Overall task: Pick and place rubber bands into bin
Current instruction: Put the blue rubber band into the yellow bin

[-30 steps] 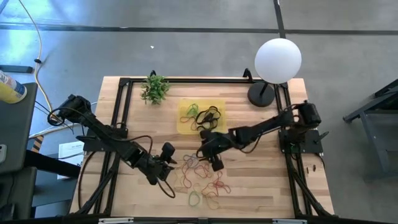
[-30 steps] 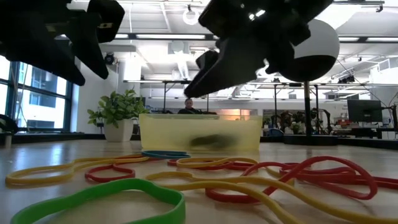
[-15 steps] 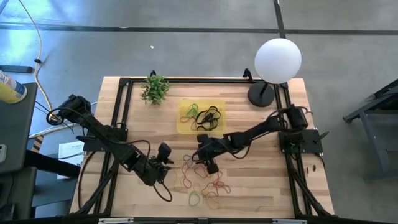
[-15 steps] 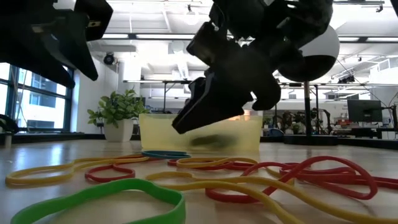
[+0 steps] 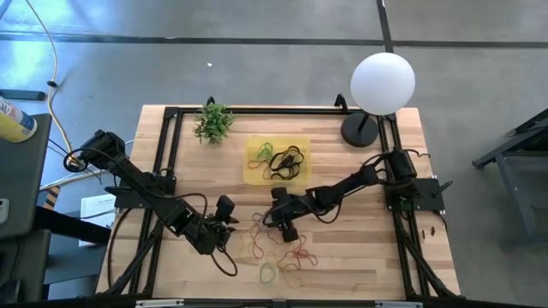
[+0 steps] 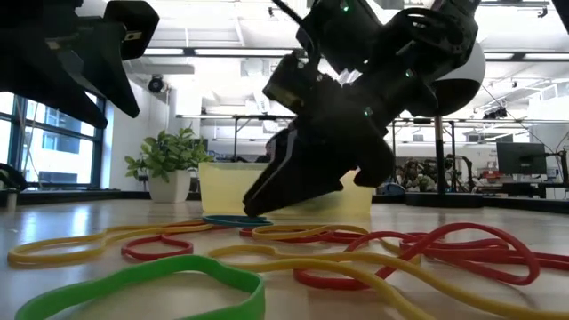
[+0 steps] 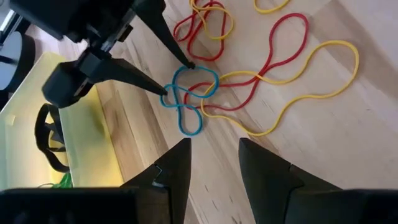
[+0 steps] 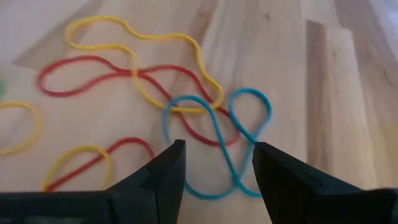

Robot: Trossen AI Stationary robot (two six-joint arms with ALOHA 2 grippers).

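Observation:
Loose rubber bands [image 5: 278, 248] in red, yellow, green and orange lie scattered on the wooden table, near the front. A blue band [image 8: 211, 137] lies twisted at the heap's far edge. My right gripper [image 8: 219, 146] is low over it and open, one fingertip on each side of the band [image 7: 186, 102]. In the low view its tips [image 6: 253, 203] are almost on the table. My left gripper [image 7: 214, 142] hangs open above the table to the left [image 5: 229, 214], with nothing between its fingers. The yellow bin [image 5: 253, 162] stands behind and holds black and green bands. My right gripper slants down from the table's right side, its open fingertips [image 7: 166, 93] at the outer edges of the blue band's loop [image 7: 199, 78]. Whether they touch the band, I cannot tell. The band lies flat on the table.
A small green plant [image 5: 212, 122] stands at the far left. A lamp with a white globe [image 5: 383, 83] stands at the far right. Black frame rails [image 5: 167, 145] run along the table's edges. Bare wood lies between the bin and the heap of bands.
My right gripper has come down toward the table and a little toward its near left, from just above the blue band down to it. Its fingers are as wide apart as before. The bands have not moved.

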